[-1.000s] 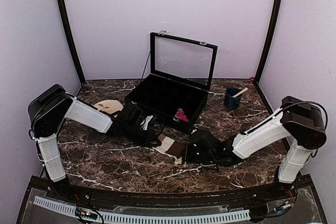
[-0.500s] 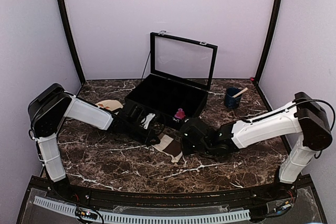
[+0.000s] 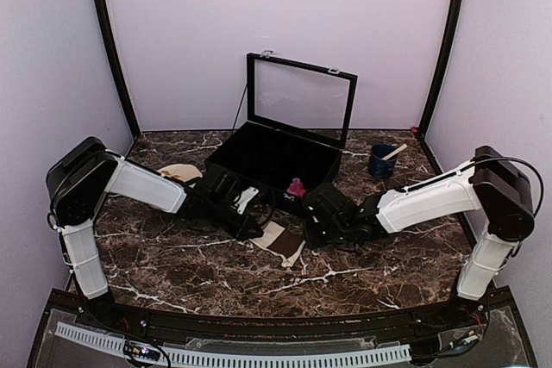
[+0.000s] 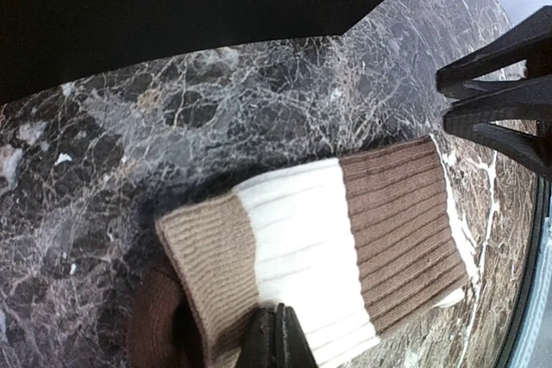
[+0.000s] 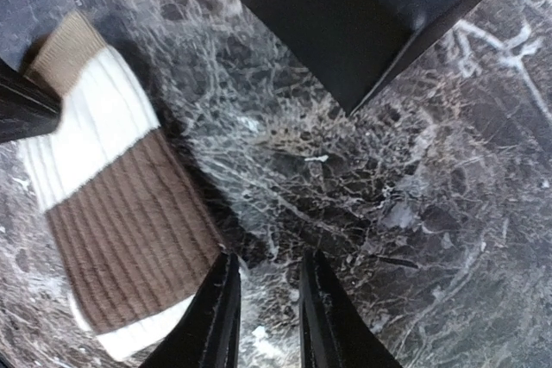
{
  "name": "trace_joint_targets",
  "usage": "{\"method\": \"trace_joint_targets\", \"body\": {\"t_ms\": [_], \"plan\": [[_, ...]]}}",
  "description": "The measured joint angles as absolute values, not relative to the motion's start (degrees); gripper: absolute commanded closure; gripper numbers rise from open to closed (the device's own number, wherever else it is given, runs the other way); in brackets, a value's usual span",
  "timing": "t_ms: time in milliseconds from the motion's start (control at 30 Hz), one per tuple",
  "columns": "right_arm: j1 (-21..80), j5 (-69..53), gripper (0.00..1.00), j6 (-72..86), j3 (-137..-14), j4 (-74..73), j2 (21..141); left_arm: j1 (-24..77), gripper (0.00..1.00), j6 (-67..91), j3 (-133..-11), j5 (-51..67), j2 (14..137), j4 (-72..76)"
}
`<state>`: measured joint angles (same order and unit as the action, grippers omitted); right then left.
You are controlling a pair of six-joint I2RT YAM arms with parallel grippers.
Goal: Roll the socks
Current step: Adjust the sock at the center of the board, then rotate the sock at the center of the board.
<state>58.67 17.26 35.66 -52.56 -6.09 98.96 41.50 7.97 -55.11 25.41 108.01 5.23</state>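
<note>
The left pincer is clenched on the edge of the cream-beige sock (at its white band), which lies on the counter. The right pincer, jaws slightly parted and grasping nothing, hangs over bare marble just beside the sock's brown end. Behind, the magenta-pink sock sits in the open black case.

My top camera looks down on the banded sock from far behind, while both wrist cameras share it close up, facing in from opposite sides.
</note>
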Motion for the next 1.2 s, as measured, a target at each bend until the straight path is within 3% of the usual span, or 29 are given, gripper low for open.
{"method": "trace_joint_targets", "body": {"t_ms": [67,200,300,667,1200], "plan": [[58.2,16.1,0.77,35.1,-52.7,-6.0,100.3,41.6,0.98,7.4,-55.4,25.1,108.0,4.8],[58.0,14.3,0.77,34.7,-52.9,-5.7,102.6,41.7,0.75,6.9,-55.7,24.6,108.0,4.1],[58.0,13.2,0.77,34.6,-53.1,-5.3,102.7,42.1,0.65,7.1,-55.8,24.2,107.5,3.9],[59.1,11.3,0.77,37.1,-53.0,-4.8,102.6,42.5,0.61,9.8,-54.9,19.1,104.8,1.5],[66.4,12.1,0.77,41.3,-54.3,-8.0,102.6,42.5,0.4,15.1,-46.6,16.1,94.8,1.7]]}}
